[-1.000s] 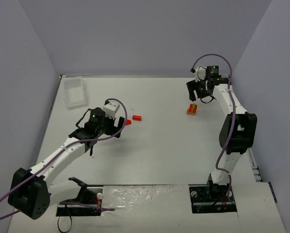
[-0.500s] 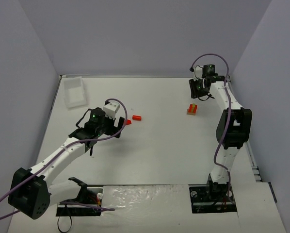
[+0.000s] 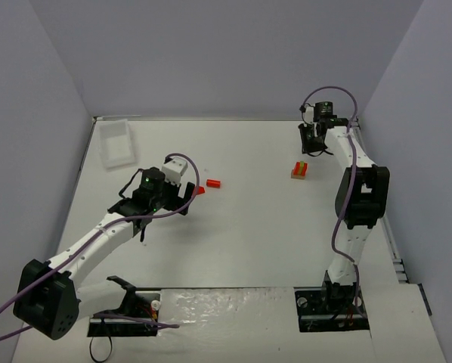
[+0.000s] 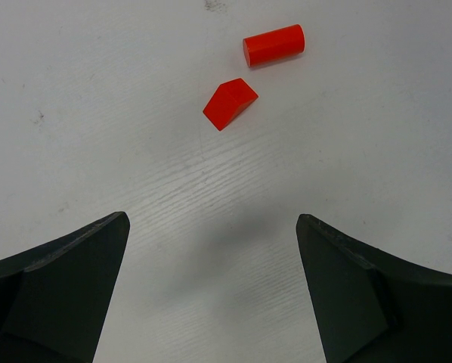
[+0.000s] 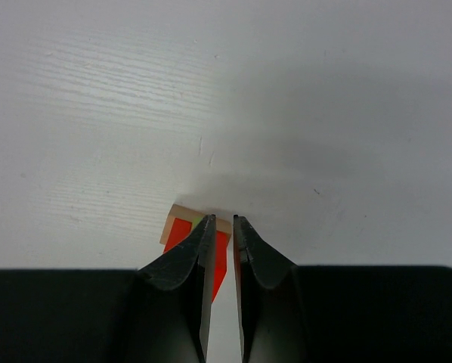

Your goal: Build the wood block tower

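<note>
Over the table [image 3: 249,242], top view: the partial tower [image 3: 300,169], red and green on tan, stands apart from the right jaws. Left wrist view: left jaws wide, empty; red wedge [image 4: 230,103] and red cylinder [image 4: 273,45] lie ahead, untouched. Judged step: straightening or pressing the tower; requires advancing the closed right jaws to it. Right wrist view: jaws closed on nothing, tower partly behind their tips.
</note>
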Motion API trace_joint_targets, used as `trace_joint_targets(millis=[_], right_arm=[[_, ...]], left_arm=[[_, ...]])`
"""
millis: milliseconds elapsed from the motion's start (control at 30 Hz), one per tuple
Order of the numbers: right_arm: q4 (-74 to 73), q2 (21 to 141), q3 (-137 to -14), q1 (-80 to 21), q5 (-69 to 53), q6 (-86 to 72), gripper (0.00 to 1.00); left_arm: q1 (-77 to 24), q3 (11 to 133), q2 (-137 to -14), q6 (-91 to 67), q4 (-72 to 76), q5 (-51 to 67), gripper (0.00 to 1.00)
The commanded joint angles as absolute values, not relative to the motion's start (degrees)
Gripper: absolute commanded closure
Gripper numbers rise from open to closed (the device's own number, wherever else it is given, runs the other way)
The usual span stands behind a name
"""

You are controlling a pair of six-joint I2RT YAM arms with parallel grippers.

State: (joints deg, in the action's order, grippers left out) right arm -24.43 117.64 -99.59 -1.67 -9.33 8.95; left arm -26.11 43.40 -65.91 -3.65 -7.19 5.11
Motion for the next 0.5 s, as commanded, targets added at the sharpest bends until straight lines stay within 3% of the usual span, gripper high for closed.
trace_joint_targets(millis=[0, 467], right_arm=[[-24.17, 117.33, -100.46, -2.37, -8.61, 8.35, 0.87], [-24.63, 119.55, -100.17, -2.99, -8.44, 9.25, 0.87]], left_arm=[[-26.37, 46.84, -65.83, -3.34, -5.45, 5.98, 0.09], [-26.37, 46.91, -65.83, -3.16, -5.8, 5.98, 0.09]])
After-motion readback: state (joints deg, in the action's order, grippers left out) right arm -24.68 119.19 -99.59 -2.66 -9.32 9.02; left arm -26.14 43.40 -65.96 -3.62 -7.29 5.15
